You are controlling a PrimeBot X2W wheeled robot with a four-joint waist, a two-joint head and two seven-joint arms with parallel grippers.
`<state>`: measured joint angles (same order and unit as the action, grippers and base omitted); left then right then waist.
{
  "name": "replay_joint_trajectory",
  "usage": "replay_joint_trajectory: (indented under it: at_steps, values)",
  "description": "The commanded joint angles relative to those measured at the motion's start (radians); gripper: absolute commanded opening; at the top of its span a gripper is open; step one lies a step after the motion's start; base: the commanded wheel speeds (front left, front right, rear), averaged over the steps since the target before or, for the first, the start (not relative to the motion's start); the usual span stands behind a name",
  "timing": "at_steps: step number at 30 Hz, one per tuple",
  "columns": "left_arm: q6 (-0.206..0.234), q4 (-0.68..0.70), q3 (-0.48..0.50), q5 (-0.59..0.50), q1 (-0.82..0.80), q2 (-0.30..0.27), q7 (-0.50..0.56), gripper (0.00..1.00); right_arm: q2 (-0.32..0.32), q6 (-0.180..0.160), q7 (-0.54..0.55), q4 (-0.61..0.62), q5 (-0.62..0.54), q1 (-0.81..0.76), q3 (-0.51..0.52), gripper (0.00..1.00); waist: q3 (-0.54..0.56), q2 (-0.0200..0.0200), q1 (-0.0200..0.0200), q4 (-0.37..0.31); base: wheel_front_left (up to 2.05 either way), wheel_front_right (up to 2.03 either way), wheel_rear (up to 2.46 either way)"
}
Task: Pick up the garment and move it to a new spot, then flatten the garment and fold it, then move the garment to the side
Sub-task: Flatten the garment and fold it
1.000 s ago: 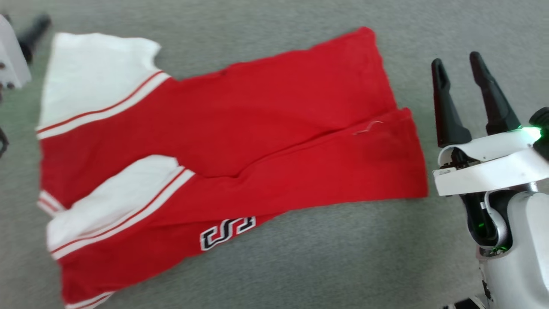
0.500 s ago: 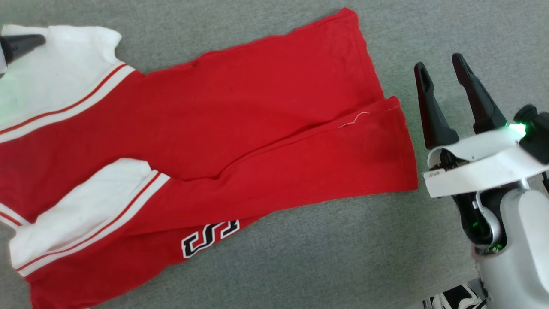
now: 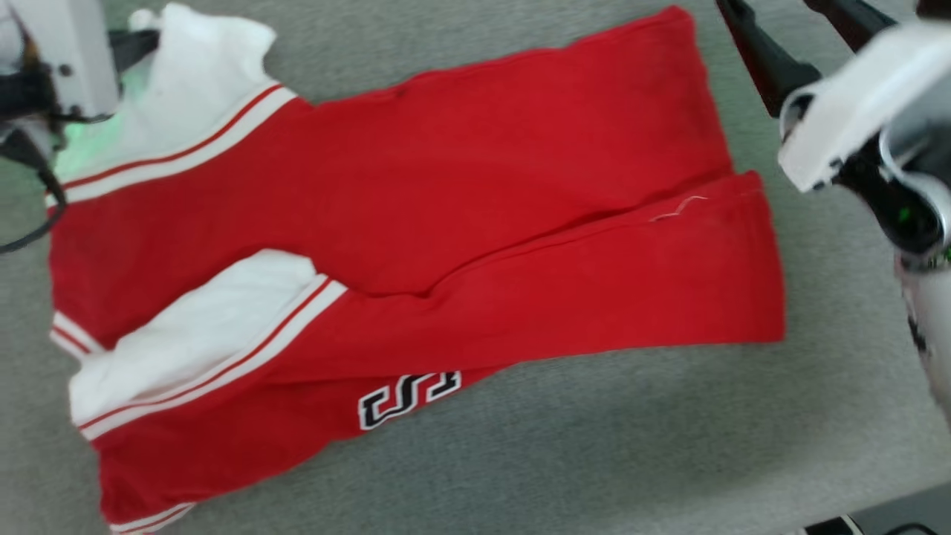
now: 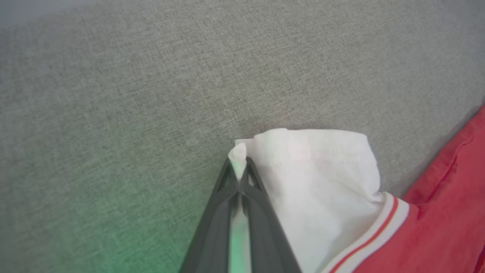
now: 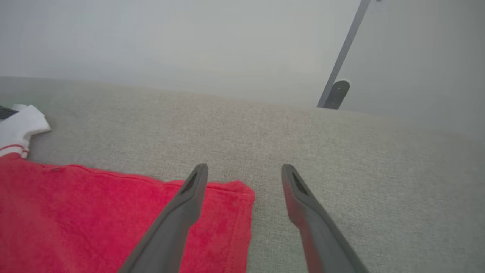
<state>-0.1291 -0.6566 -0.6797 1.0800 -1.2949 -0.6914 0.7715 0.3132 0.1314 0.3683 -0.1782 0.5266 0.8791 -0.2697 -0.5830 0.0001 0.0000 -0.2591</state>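
The garment, a red jersey with white sleeves and striped trim, lies folded lengthwise on the grey surface, a bit of black lettering showing at its near edge. My left gripper is at the upper left, shut on the tip of the far white sleeve. The left wrist view shows the fingers pinched together on that sleeve corner. My right gripper is open at the upper right, its tips cut off by the picture's edge. In the right wrist view its fingers straddle the garment's far red hem corner.
The grey fabric surface has bare room in front of and to the right of the garment. Its far edge meets a pale wall with a dark slanted pole. The surface's near edge shows at the lower right. A black cable hangs by my left wrist.
My left gripper has come onto the far white sleeve and shut on its corner, bunching it up. My right gripper has moved to the far hem corner, still open. The camera has shifted.
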Motion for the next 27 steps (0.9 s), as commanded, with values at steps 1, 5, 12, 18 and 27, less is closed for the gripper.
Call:
replay_joint_trajectory:
  at_steps: [1, 5, 12, 18, 27]
  values:
    - [-0.002, 0.003, -0.019, 0.013, -0.004, 0.015, -0.011, 0.00, 0.015, -0.002, 0.064, -0.046, 0.016, 0.052, -0.038, 1.00, -0.027, -0.0001, 0.0000, 0.045, 0.00, 0.00, 0.00]
    - [-0.002, 0.015, -0.048, 0.025, -0.029, 0.036, -0.038, 0.00, 0.041, -0.002, 0.192, -0.156, 0.049, 0.145, -0.103, 1.00, -0.050, -0.0001, 0.0000, 0.083, 0.00, 0.00, 0.00]
    - [-0.002, 0.031, -0.103, 0.050, -0.054, 0.055, -0.064, 0.00, 0.079, -0.002, 0.343, -0.284, 0.094, 0.225, -0.154, 1.00, -0.068, -0.0001, 0.0000, 0.124, 0.00, 0.00, 0.00]
    - [-0.002, 0.052, -0.155, 0.088, -0.059, 0.058, -0.103, 0.00, 0.092, -0.002, 0.397, -0.326, 0.142, 0.214, -0.209, 0.49, -0.067, -0.0001, 0.0000, 0.142, 0.00, 0.00, 0.00]
    - [-0.002, 0.081, -0.211, 0.149, -0.041, 0.067, -0.226, 0.00, 0.151, 0.000, 0.351, -0.316, 0.201, 0.191, -0.231, 0.00, 0.020, -0.0001, 0.0000, 0.169, 0.00, 0.00, 0.00]
